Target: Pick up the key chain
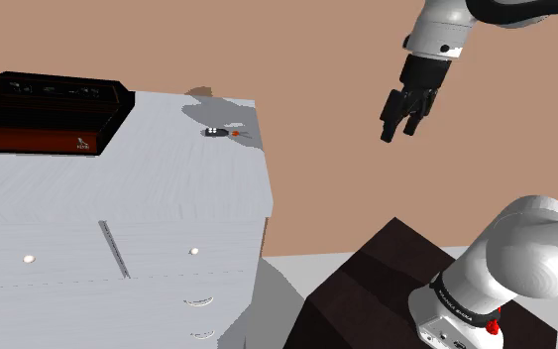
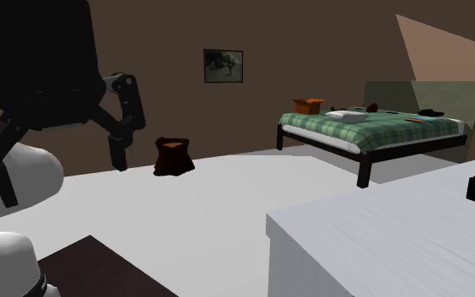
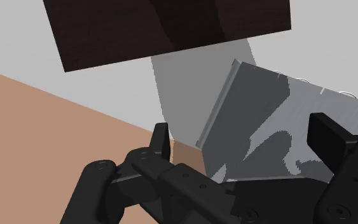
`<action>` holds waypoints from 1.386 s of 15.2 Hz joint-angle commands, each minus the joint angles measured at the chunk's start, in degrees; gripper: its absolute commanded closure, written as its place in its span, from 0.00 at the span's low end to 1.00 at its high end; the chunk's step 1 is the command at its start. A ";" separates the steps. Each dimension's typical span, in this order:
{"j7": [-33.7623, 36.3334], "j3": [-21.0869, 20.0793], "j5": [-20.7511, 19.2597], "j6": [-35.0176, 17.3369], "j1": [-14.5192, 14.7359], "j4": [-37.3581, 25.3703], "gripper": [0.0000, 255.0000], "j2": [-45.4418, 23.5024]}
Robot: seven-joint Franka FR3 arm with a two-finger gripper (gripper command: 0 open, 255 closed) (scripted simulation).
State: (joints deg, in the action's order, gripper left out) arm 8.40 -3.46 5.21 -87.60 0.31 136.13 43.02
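On the dresser [image 1: 153, 188], the key chain [image 1: 227, 131] lies to the shoulder view's right of the console [image 1: 41, 114].

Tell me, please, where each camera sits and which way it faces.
Shoulder view: beside the stand, looking down over the dresser and key chain; arm and gripper show.
Second exterior view: beside the gripper, facing the bed.
Wrist view: on the gripper, looking at stand and dresser; fingers apart.
All share the dresser.

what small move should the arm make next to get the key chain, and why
Probably swing toward the shoulder view's left, over the dresser: the key chain lies near its far corner, while the open jaws hang in the air beyond that edge.
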 commanded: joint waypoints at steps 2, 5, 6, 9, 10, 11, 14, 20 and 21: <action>-1.16 0.03 -0.23 -1.61 0.33 -0.68 0.00 -2.03; -4.52 0.03 -0.85 -6.09 1.31 -3.19 0.00 -8.21; -5.59 0.00 -1.03 -7.45 1.62 -4.16 0.00 -10.27; -8.70 -0.21 -1.54 -11.14 2.56 -7.51 0.00 -16.47; -9.70 -0.32 -1.69 -12.24 2.86 -8.76 0.00 -18.53; -10.67 -0.43 -1.86 -13.27 3.17 -10.06 0.00 -20.58; -13.48 -0.93 -2.35 -15.94 4.03 -14.35 0.00 -26.68; -18.53 -2.36 -3.60 -19.53 5.69 -24.48 0.00 -38.65; -19.30 -2.65 -3.87 -19.91 5.98 -26.37 0.00 -40.63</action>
State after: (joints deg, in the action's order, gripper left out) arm -10.31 -5.66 1.53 -107.12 5.85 111.28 3.98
